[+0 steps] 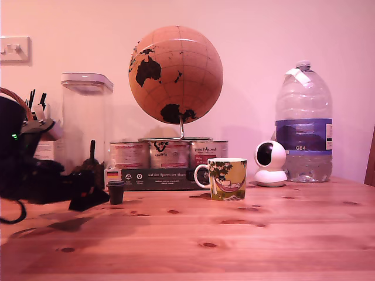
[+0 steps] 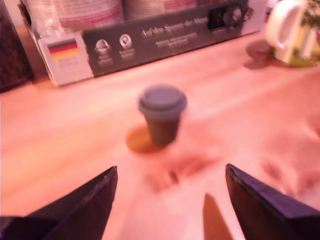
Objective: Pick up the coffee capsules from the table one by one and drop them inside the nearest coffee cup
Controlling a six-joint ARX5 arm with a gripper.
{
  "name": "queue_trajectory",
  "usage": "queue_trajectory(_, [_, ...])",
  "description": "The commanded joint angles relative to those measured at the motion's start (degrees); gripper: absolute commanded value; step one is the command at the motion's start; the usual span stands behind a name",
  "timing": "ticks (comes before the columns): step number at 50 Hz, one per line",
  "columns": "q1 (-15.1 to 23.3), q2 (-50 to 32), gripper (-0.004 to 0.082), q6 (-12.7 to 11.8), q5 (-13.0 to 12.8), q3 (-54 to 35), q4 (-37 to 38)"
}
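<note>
One dark coffee capsule [image 1: 116, 191] [image 2: 162, 114] stands upright on the pine table [image 1: 234, 240], wider rim on top. My gripper [image 1: 89, 196] [image 2: 170, 192] sits just to the capsule's left in the exterior view, low over the wood. Its two black fingers [image 2: 85, 205] are spread wide with nothing between them, and the capsule stands a short way ahead of the tips. The coffee cup [image 1: 225, 178] [image 2: 292, 30], with a white handle and a tree-and-hammock picture, stands to the capsule's right in the exterior view.
Behind the capsule a dark boxed set of silver tins [image 1: 161, 170] [image 2: 145, 40] carries a globe [image 1: 176, 73]. A clear canister [image 1: 87, 123], a white camera [image 1: 270, 164] and a large water bottle [image 1: 303, 123] line the back.
</note>
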Motion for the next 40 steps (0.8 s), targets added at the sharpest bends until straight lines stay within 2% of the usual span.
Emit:
queue_trajectory(1, [-0.39, 2.05, 0.0619, 0.35, -0.15, 1.20, -0.22])
queue_trajectory(18, [-1.27, 2.80, 0.0619, 0.72, -1.57, 5.44, -5.55])
queue_trajectory(40, [-2.12, 5.42, 0.0619, 0.96, -1.66, 10.32, -10.16])
